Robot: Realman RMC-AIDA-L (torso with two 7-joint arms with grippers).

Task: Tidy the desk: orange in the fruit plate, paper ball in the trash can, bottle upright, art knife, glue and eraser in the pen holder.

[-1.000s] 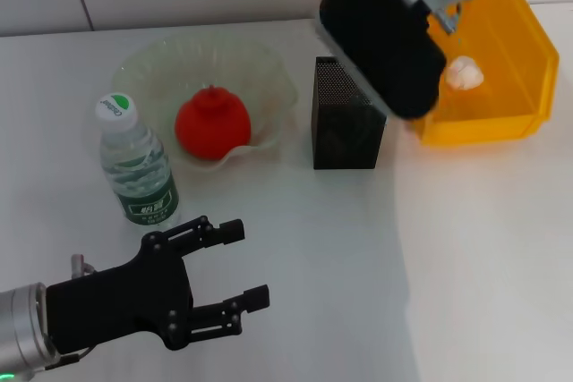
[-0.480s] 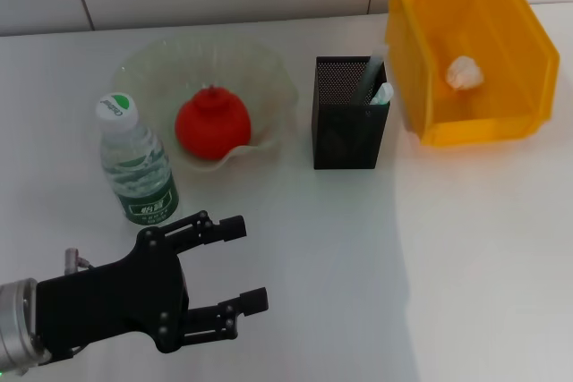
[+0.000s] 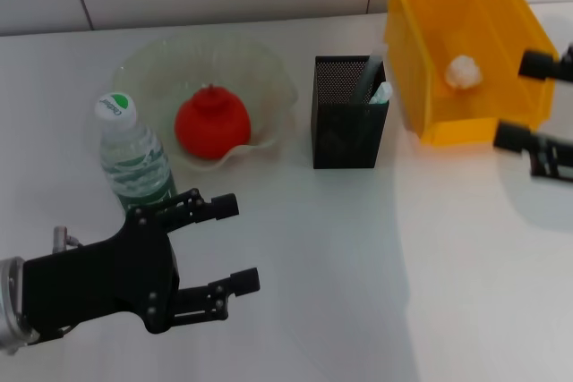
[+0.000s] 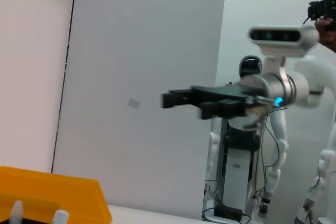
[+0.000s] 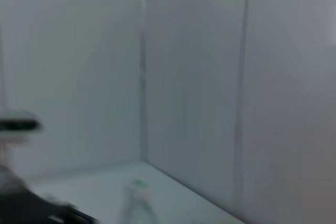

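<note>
The orange (image 3: 211, 124) lies in the pale-green fruit plate (image 3: 143, 62). To the plate's left the bottle (image 3: 134, 165) stands upright. The black mesh pen holder (image 3: 347, 123) holds a dark stick and a white-tipped item (image 3: 381, 91); I cannot tell which is the art knife or the glue. No eraser shows. The paper ball (image 3: 462, 71) rests inside the yellow trash can (image 3: 448, 6). My left gripper (image 3: 237, 243) hovers open and empty at the near left, just in front of the bottle. At the right edge my right gripper (image 3: 525, 100) is open and empty beside the trash can.
The white desk runs back to a grey wall. In the left wrist view the right gripper (image 4: 181, 99) hangs above the yellow bin (image 4: 58, 198), with another white robot (image 4: 273, 103) standing behind. The right wrist view faintly shows the bottle (image 5: 137, 198).
The right arm lifted away from above the pen holder, left the view, and now shows at the right edge by the trash can. The left gripper rose slightly.
</note>
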